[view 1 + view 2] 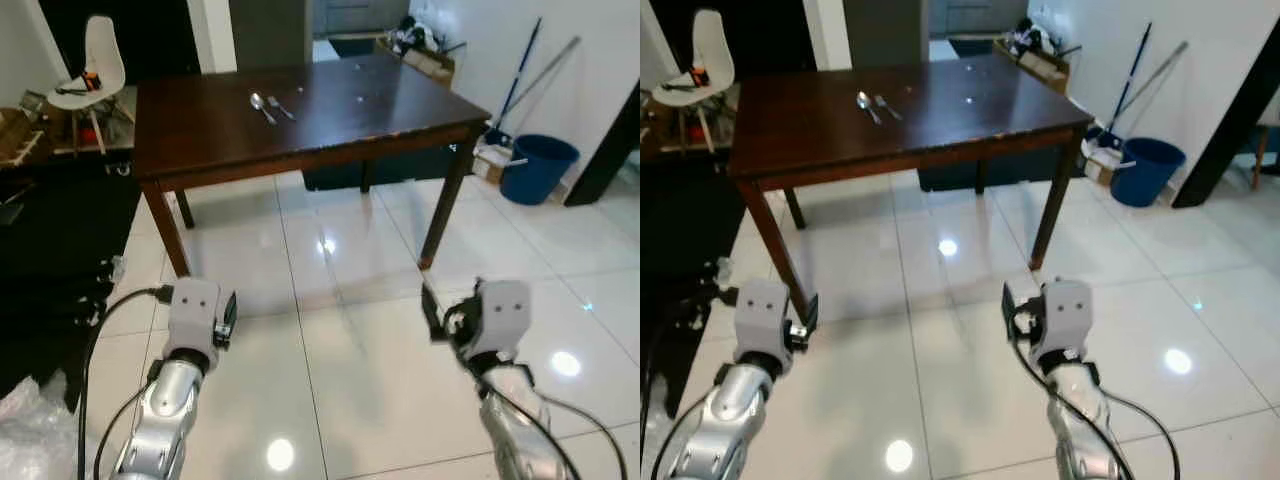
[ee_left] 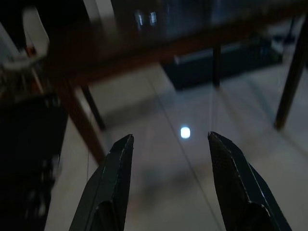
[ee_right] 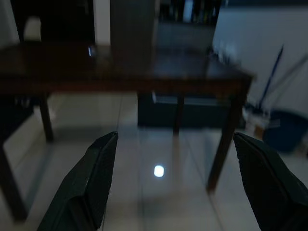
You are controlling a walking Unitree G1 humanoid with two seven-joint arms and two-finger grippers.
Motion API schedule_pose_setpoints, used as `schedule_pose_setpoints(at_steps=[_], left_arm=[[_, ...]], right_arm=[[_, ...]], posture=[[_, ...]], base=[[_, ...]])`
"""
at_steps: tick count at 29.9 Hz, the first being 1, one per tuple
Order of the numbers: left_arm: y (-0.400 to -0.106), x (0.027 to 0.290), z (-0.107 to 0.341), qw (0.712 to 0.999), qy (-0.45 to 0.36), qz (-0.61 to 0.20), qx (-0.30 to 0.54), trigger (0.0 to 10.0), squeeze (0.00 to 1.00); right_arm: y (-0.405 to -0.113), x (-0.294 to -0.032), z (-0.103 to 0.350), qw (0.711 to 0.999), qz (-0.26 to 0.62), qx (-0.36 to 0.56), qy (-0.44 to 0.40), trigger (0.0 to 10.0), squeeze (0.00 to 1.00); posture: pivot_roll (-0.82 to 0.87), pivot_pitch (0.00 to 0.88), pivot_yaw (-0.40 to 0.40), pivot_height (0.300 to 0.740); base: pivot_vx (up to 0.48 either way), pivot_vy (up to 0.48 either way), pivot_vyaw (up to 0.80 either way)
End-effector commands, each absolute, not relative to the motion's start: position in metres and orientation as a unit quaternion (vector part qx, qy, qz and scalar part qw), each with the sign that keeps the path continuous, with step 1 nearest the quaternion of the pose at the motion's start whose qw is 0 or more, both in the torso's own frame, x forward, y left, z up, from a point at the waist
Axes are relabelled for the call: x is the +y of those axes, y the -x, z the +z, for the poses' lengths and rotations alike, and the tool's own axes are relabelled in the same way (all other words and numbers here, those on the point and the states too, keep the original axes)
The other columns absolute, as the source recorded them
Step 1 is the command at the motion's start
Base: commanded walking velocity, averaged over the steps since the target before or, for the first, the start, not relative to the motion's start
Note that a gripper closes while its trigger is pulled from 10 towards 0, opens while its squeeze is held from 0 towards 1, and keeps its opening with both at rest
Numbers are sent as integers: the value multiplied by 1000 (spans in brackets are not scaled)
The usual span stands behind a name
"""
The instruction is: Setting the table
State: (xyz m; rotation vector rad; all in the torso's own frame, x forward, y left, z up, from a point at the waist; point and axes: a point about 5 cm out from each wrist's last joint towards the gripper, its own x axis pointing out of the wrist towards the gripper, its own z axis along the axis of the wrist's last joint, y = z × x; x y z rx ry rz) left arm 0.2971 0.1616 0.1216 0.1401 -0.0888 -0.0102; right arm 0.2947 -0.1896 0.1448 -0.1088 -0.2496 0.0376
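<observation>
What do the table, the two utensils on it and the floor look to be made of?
The table looks like dark brown wood with a glossy varnish: lamps glint off its top. The spoon and the fork beside it look like polished metal, pale and shiny. The floor seems glazed white tile, with grout lines and mirror-like reflections.

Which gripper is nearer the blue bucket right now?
Right. The right gripper hangs over the floor tiles on the blue bucket's side of the room. The left gripper is across from it, toward the table's other end. Both are open and empty.
</observation>
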Motion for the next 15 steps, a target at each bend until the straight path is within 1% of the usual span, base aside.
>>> schedule_pose_setpoints(at_steps=[1, 8, 15], left_arm=[[-296, 163, 120, 997, -71, 1, -33, 10000, 0], [-297, 152, 135, 997, -58, -10, -54, 10000, 0], [-296, 150, 135, 997, -58, -13, -51, 10000, 0]], right_arm=[[-294, -187, 144, 992, 20, -117, 42, 10000, 0], [-296, -188, 155, 990, 20, -131, 41, 10000, 0], [-294, -188, 152, 992, 18, -123, 39, 10000, 0]], posture=[[-75, 0, 77, 740], [-74, 0, 79, 740], [-74, 0, 83, 740]], base=[[480, 0, 0], [480, 0, 0], [480, 0, 0]])
